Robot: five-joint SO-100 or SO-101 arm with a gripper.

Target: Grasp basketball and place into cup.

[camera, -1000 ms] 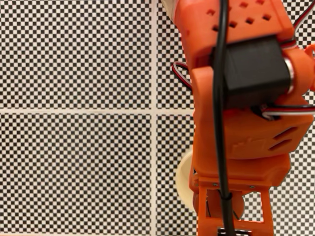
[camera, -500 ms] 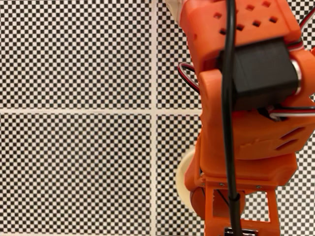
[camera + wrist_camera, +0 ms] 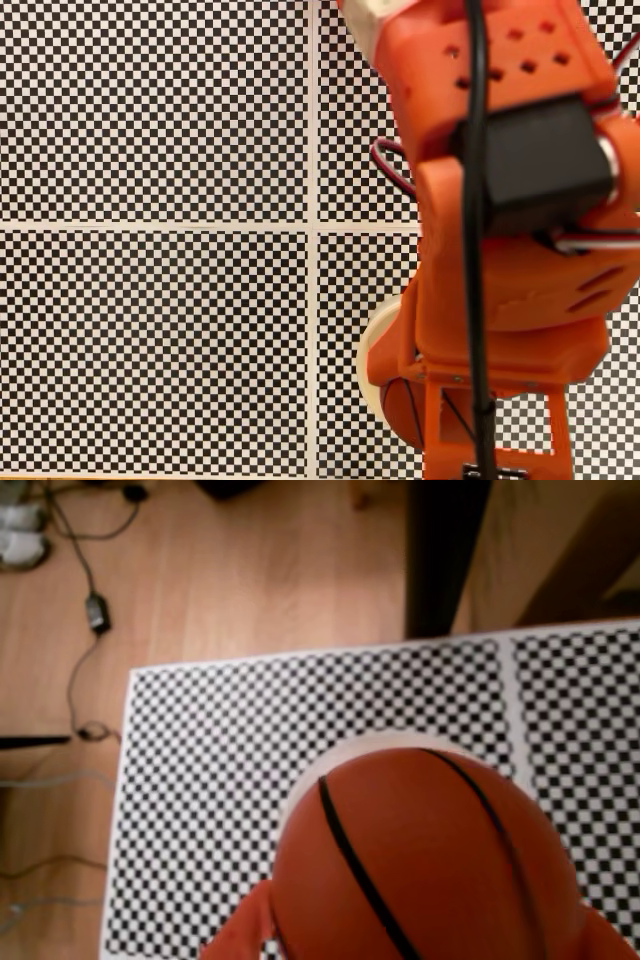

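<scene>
Table (image 3: 150,300): covered in fine black-and-white check, split by pale lines into panels. In the wrist view its far-left corner shows, with wood floor (image 3: 230,570) beyond at 12 and 9 o'clock.

Arm (image 3: 510,230): orange body with a black motor block, fills the fixed view from 12 round to 5 o'clock. A black cable (image 3: 478,250) runs down its length; red wire loops out on its left side. It hides most of what lies under it.

Ball (image 3: 420,870): orange-red with thin black seams, fills the wrist view from centre to 6 o'clock, very close to the lens. In the fixed view only a dark orange curve with a seam shows at about 5 o'clock, under the arm's frame (image 3: 405,410).

Tool (image 3: 420,940): orange fingers (image 3: 235,940) press the ball's lower flanks at 7 and 5 o'clock in the wrist view, clenched on the ball.

Cup (image 3: 378,370): cream rim arc peeks out left of the arm, fixed view, about 5 o'clock. In the wrist view a pale arc (image 3: 370,745) hugs the ball's upper edge from 10 to 1 o'clock; ball sits over the mouth. How deep it sits in the mouth, cannot tell.

Floor clutter: cables and a small adapter (image 3: 95,610) at 10 o'clock; dark post (image 3: 445,550) at 12 to 1.
</scene>
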